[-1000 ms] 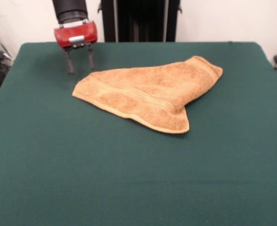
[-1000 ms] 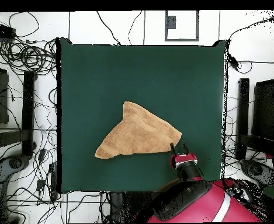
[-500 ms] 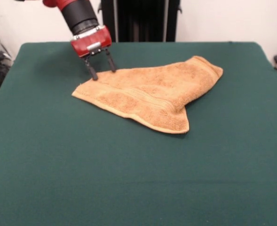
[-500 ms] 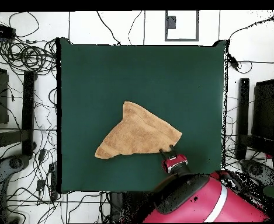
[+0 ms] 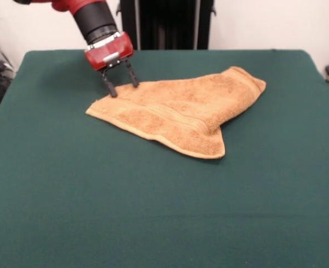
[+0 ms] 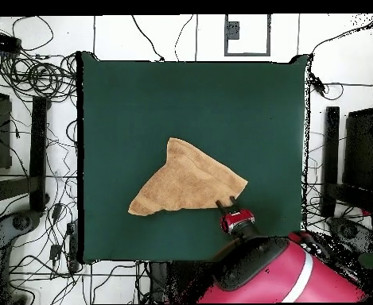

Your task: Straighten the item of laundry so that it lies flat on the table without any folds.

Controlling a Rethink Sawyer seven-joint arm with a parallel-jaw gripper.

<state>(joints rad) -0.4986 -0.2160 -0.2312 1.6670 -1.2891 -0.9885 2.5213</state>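
Gripper moved down, jaws open at towel (image 5: 175, 114) corner, overhead hides tips

Soft, even light fills both views without glare. The towel (image 5: 178, 114) casts only a thin shadow along its near edge.

A white wall (image 5: 276, 22) stands behind. Around the table the white floor (image 6: 165, 36) carries tangled black cables (image 6: 30, 75) and dark stands (image 6: 38, 151).
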